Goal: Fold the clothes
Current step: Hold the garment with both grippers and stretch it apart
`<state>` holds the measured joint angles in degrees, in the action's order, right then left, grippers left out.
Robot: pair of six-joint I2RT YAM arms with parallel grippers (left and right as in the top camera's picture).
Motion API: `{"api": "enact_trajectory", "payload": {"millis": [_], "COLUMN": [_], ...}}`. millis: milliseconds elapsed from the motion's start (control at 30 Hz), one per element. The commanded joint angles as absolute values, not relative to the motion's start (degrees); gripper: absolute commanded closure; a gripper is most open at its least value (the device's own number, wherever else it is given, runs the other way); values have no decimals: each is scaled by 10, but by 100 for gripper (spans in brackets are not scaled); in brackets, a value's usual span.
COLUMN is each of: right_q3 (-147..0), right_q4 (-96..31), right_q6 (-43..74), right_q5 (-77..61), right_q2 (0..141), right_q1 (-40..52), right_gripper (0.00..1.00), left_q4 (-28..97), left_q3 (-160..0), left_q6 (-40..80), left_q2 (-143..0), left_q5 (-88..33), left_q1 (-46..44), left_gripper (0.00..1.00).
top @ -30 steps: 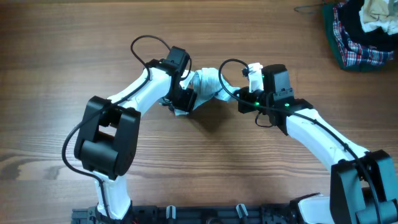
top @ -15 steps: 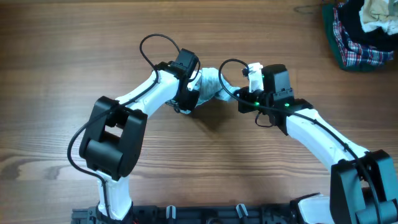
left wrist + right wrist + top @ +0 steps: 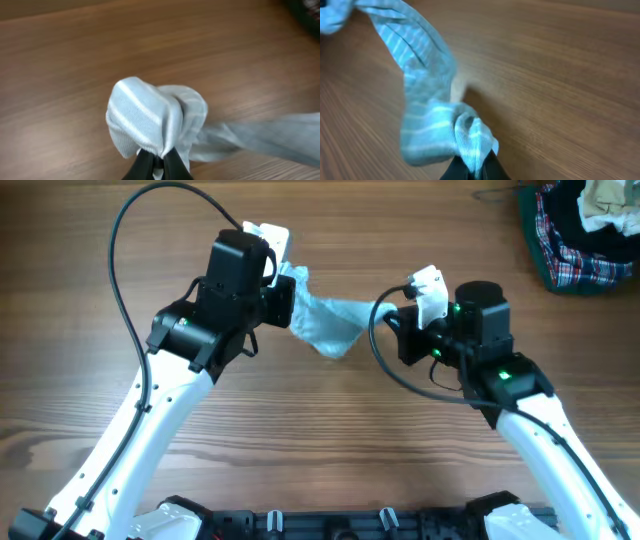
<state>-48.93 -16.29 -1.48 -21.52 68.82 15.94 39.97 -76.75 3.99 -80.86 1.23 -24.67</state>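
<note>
clothes (image 3: 327,326) long axis left-right, seemingly airborne | left gripper (image 3: 159,161), right gripper (image 3: 474,170) pinching ends

two arms stand at one wooden bench (image 3: 90,270): one left arm (image 3: 150,415) and one right arm (image 3: 545,430). that makes two tools, one left tool (image 3: 159,161) and one right tool (image 3: 476,170). there is one light-blue cloth (image 3: 328,325). one pile of mixed garments (image 3: 580,235) lies in the far right corner. two black cables show: one left cable (image 3: 115,230) and one right cable (image 3: 373,340).
</note>
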Motion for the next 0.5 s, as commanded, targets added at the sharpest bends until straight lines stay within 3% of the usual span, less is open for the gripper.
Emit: {"api": "enact_trajectory", "payload": {"millis": [0,233,467], "right_q3": [-533,-594,-661], "right_q4": [-199,-344,-468], "right_q6": [-72,-49,6], "right_q5": [-220,-218,-245], "right_q2": [654,647,640], "right_q1": [158,158,159], "right_gripper": [96,96,96], "left_q4": [422,516,571], "left_q3": [-768,-768,-768], "left_q6": [50,89,162], "left_q2": [-807,-797,-699], "left_q5": [46,46,46], "left_q1": [-245,-270,-321], "left_gripper": [96,96,96]}}
